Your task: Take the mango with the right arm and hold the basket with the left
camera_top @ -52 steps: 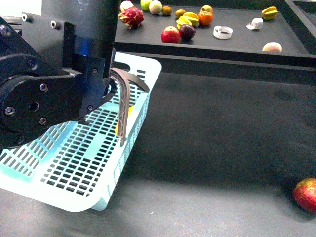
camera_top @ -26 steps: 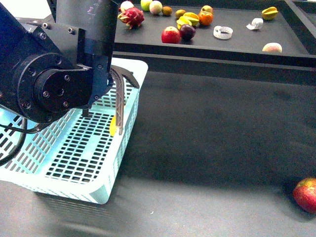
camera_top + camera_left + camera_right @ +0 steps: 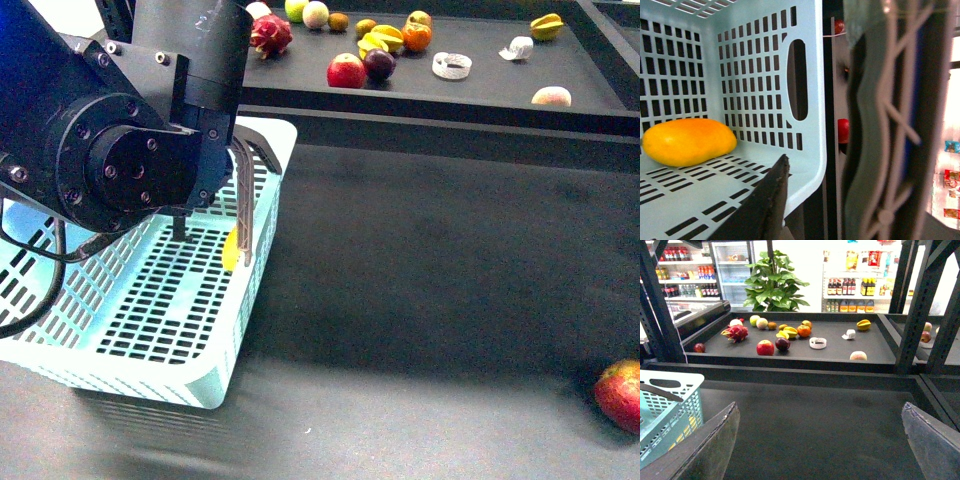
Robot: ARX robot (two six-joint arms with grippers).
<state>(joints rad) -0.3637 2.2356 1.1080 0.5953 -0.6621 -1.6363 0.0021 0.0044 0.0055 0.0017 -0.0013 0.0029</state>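
Mango [image 3: 689,141] lay inside the basket [image 3: 200,375] on its slotted floor, near the side wall; the basket sat on the dark desk [image 3: 430,290]. Left fingers [image 3: 765,205] were at the basket rim and handle [image 3: 243,205]; grip state unclear. Right fingers [image 3: 715,445] were spread wide, holding nothing, above the desk.

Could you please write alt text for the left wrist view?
A yellow-orange mango lies on the slotted floor inside the light-turquoise basket. A dark gripper finger and the basket's handle fill the foreground.
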